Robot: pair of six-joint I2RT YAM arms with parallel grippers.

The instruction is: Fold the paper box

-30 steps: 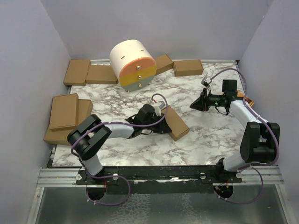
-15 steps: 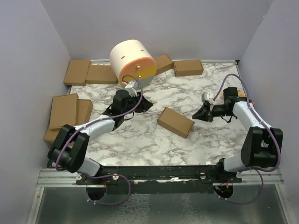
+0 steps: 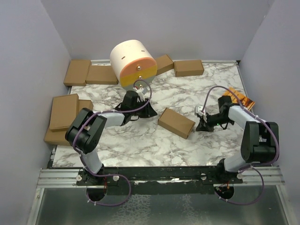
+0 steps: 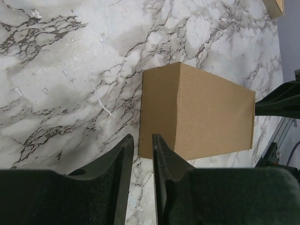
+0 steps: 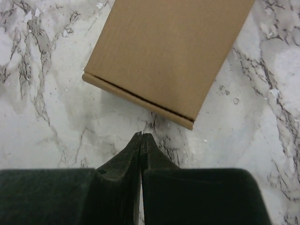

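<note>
left gripper (image 4: 140,138): off the box (image 3: 176,123) a second ago, now just beside its left end, jaws a narrow slit, empty
box: closed, flat mid-table (image 3: 117,140), turned counterclockwise since a second ago (one seam shows a thin dark line)
right gripper (image 5: 141,136): has dropped low, just right of the box, jaws pressed together, empty
task: folding looks finished; perhaps a last nudge remains
</note>
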